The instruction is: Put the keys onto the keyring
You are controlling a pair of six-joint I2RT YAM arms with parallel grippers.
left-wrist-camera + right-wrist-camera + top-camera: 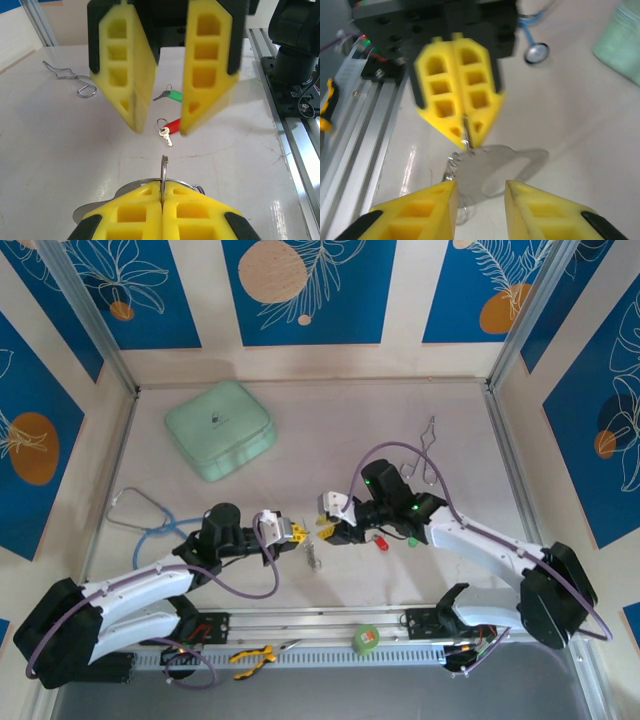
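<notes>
From above, the left gripper (298,533) and right gripper (325,531) meet tip to tip near the front rail (330,625). The keyring (312,557) sits just beside their tips, the red-headed key (380,541) and green-headed key (412,540) lie by the right arm, and bare table (330,430) stretches beyond. In the left wrist view, the left gripper's jaws are pressed together on the keyring's upright metal ring (163,170), facing the right gripper (160,129), whose jaws are parted and empty. In the right wrist view, the keyring's flat piece (520,160) spreads below the clamped left gripper (465,137), with the rail close on the left.
</notes>
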